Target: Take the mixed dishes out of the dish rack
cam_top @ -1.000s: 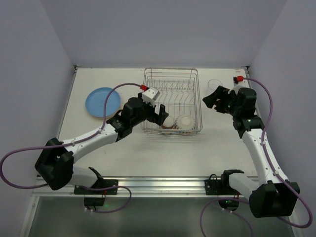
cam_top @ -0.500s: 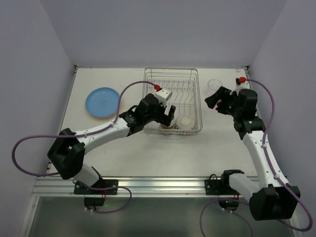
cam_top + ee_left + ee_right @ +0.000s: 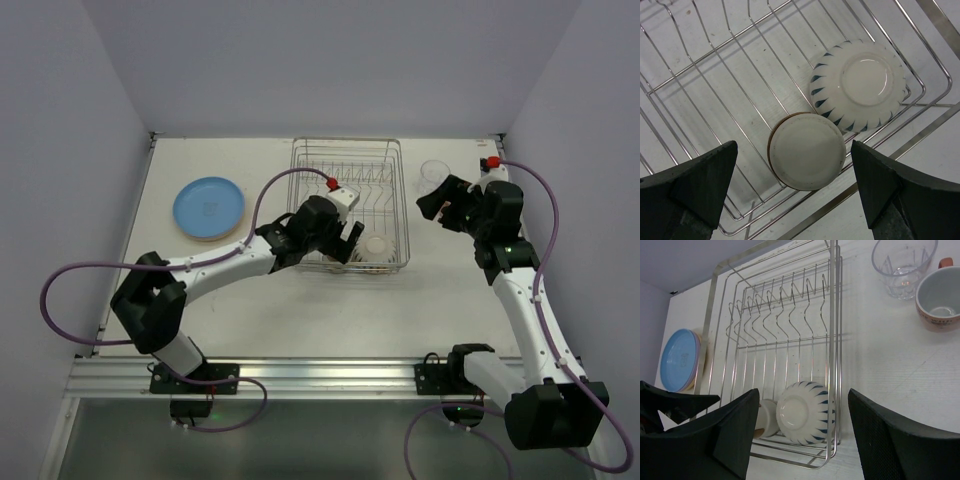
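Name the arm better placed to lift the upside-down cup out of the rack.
Left. The left gripper hangs open right above the upside-down cup inside the dish rack. The right gripper is outside the rack, near the glass tumbler.

Top view overlooks the tabletop (image 3: 300, 310); left wrist peers closely down into the dish rack (image 3: 347, 160), right wrist obliquely.
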